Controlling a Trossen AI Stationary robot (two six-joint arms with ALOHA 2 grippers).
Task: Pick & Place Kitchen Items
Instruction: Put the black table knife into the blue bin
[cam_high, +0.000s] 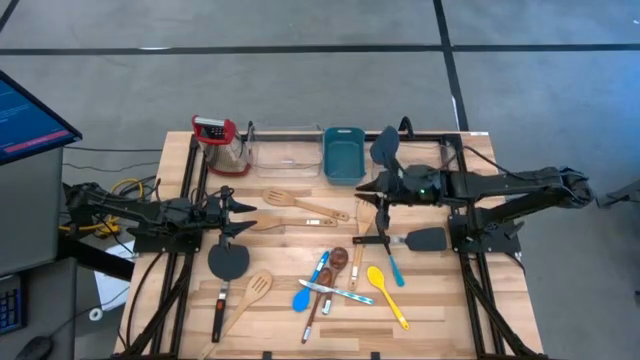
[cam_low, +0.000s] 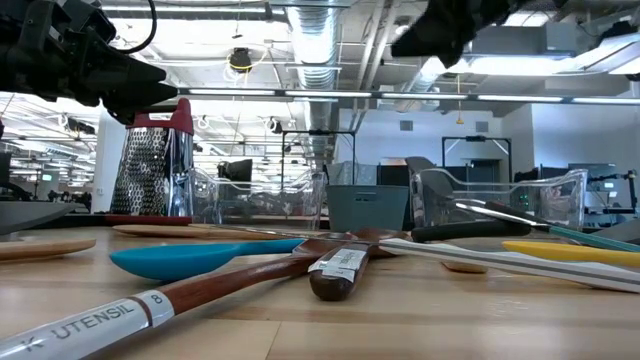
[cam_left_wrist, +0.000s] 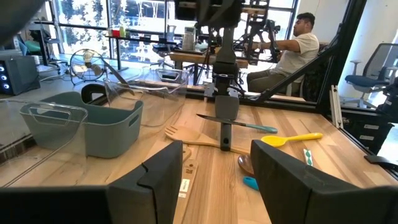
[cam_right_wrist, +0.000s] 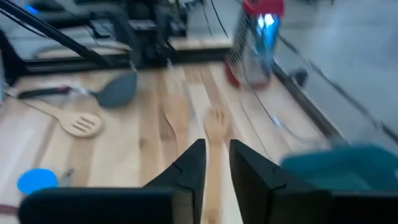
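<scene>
Left gripper (cam_high: 228, 215) hovers over the table's left side, fingers partly open, nothing between them. Just below it we note a black spatula (cam_high: 226, 265) and a pale slotted spoon (cam_high: 258, 287). Mid-table we see a blue spoon (cam_high: 303, 296) and two dark-brown wooden spoons piled close, a yellow spoon (cam_high: 384, 290) apart to their right. Right gripper (cam_high: 381, 190) hangs near the teal tub (cam_high: 343, 155), fingers narrowed to a slim gap; in the right wrist view nothing shows between them, above a pale wooden fork (cam_right_wrist: 215, 124).

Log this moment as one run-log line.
left gripper: partly open, waiting at table's left | right gripper: empty, jaws narrow, above wooden fork | teal tub: empty
</scene>
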